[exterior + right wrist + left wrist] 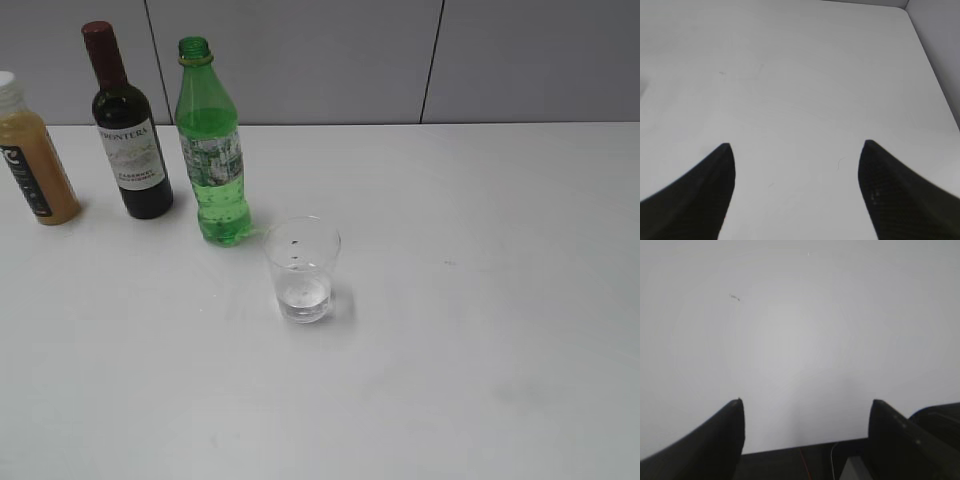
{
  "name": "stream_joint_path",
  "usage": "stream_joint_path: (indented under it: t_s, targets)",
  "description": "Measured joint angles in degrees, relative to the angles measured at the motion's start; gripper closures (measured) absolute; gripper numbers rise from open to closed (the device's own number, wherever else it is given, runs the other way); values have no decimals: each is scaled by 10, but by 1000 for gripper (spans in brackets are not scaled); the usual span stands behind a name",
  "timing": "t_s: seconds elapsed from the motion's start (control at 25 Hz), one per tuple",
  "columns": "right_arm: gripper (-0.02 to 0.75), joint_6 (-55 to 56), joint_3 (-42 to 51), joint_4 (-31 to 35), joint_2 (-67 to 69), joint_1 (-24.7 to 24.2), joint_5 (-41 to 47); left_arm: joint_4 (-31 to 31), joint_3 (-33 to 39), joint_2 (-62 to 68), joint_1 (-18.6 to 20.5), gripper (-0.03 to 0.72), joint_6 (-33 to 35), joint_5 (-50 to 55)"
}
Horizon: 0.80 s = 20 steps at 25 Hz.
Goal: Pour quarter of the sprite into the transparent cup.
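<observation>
The sprite (213, 150), a tall green plastic bottle without a cap, stands upright at the back left of the white table in the exterior view. The transparent cup (302, 269) stands upright just in front and to the right of it, with a little clear liquid at its bottom. Neither gripper shows in the exterior view. My left gripper (806, 402) is open and empty over bare table in the left wrist view. My right gripper (796, 145) is open and empty over bare table in the right wrist view. Bottle and cup show in neither wrist view.
A dark wine bottle (127, 130) stands left of the sprite, and an orange juice bottle (30, 155) stands at the far left. The white table (480, 300) meets a grey wall behind. The table's front edge (790, 450) shows under the left gripper.
</observation>
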Motion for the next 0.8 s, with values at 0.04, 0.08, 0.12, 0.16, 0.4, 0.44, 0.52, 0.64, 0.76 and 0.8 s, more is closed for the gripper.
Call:
stream_joint_path:
  t_s: [0.04, 0.08, 0.12, 0.16, 0.4, 0.44, 0.52, 0.64, 0.76, 0.8]
  targets:
    - [145, 0, 0, 0, 0, 0, 0, 0, 1, -19, 0, 103, 0, -3]
    - [145, 0, 0, 0, 0, 0, 0, 0, 2, -37, 0, 103, -1, -6]
    - [145, 0, 0, 0, 0, 0, 0, 0, 5, -52, 0, 103, -2, -10]
    - [145, 0, 0, 0, 0, 0, 0, 0, 7, -70, 0, 104, -3, -15]
    - [145, 0, 0, 0, 0, 0, 0, -1, 27, -161, 0, 104, -16, -48]
    - [145, 0, 0, 0, 0, 0, 0, -1, 27, -171, 0, 104, -17, -48]
    - [145, 0, 0, 0, 0, 0, 0, -1, 27, -192, 0, 104, -17, -51]
    - [145, 0, 0, 0, 0, 0, 0, -1, 27, -222, 0, 104, -19, -52]
    - [145, 0, 0, 0, 0, 0, 0, -1, 27, -250, 0, 104, -20, -52]
    - [145, 0, 0, 0, 0, 0, 0, -1, 27, -260, 0, 104, -20, -52]
